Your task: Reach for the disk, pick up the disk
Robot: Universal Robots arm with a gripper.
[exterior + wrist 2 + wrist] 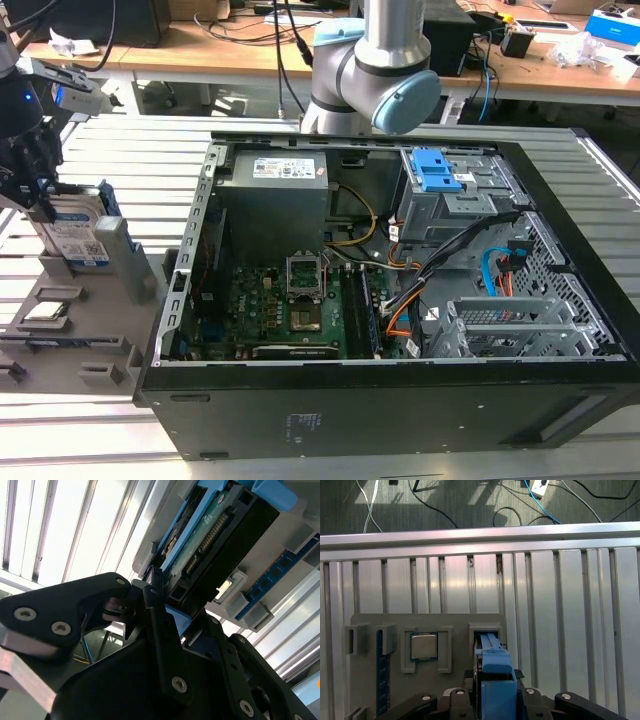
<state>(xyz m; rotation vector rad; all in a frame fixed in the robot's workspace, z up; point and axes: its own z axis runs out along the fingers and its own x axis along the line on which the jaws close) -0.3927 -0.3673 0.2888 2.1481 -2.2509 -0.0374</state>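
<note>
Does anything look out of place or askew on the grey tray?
Nothing looks damaged or spilled. The disk stands on edge at its slot in the grey tray, with the gripper at it. The CPU chip lies flat in its recess.

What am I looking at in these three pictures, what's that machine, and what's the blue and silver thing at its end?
The grey jointed machine is a robot arm. Its gripper is at the disk, a hard drive in a blue bracket, standing upright in a grey holder beside an open computer case. A square chip lies in that holder too. The exterior view comes from a camera off the arm; both wrist views come from cameras riding near the gripper. The gripper is closed on the disk's bracket.
</note>
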